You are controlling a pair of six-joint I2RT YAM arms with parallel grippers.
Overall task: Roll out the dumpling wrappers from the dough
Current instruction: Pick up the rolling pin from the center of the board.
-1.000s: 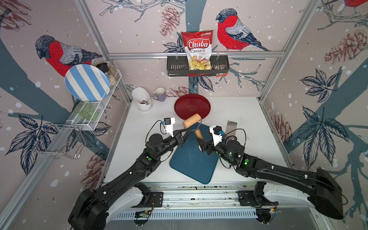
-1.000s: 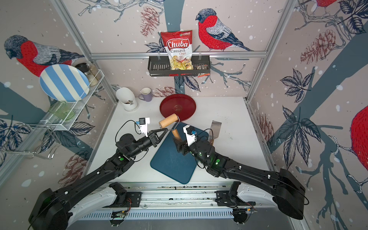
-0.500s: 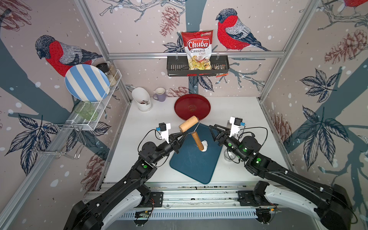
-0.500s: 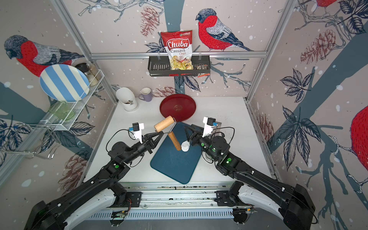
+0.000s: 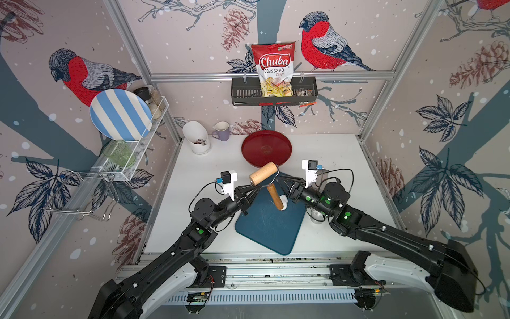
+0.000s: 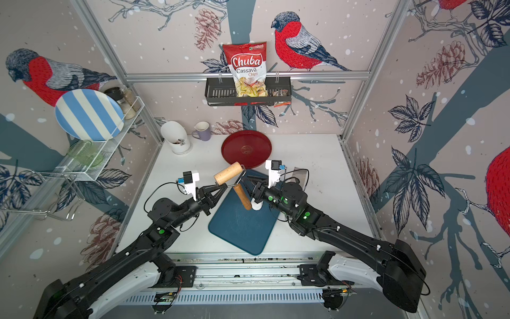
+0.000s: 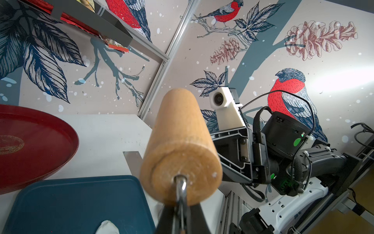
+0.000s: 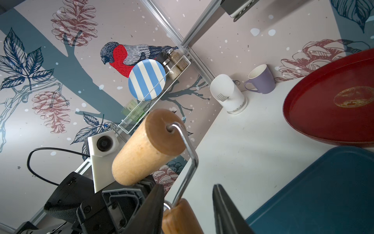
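The dough (image 5: 284, 205) (image 6: 258, 207) is a small white lump on the blue board (image 5: 265, 229) (image 6: 237, 229); it also shows in the left wrist view (image 7: 107, 228). No dumpling wrappers are in view. A wooden rolling pin (image 5: 263, 173) (image 6: 228, 173) hangs above the board, its handle (image 5: 275, 196) (image 6: 242, 197) pointing down at the dough. My left gripper (image 5: 258, 188) (image 7: 183, 218) is shut on the pin's metal wire. My right gripper (image 5: 278, 182) (image 8: 188, 188) stands open astride the handle's top, with one finger against it and a gap to the other.
A red tray (image 5: 266, 149) lies just behind the board. At the back left stand a white cutlery holder (image 5: 197, 138) and a purple mug (image 5: 222, 132). A metal scraper (image 6: 299, 175) lies right of the board. A dish rack (image 5: 124, 154) juts from the left wall.
The right gripper pulled away to the right, then came back around the handle's top with its jaws narrowing. The left gripper kept hold of the pin, which tipped handle-down.
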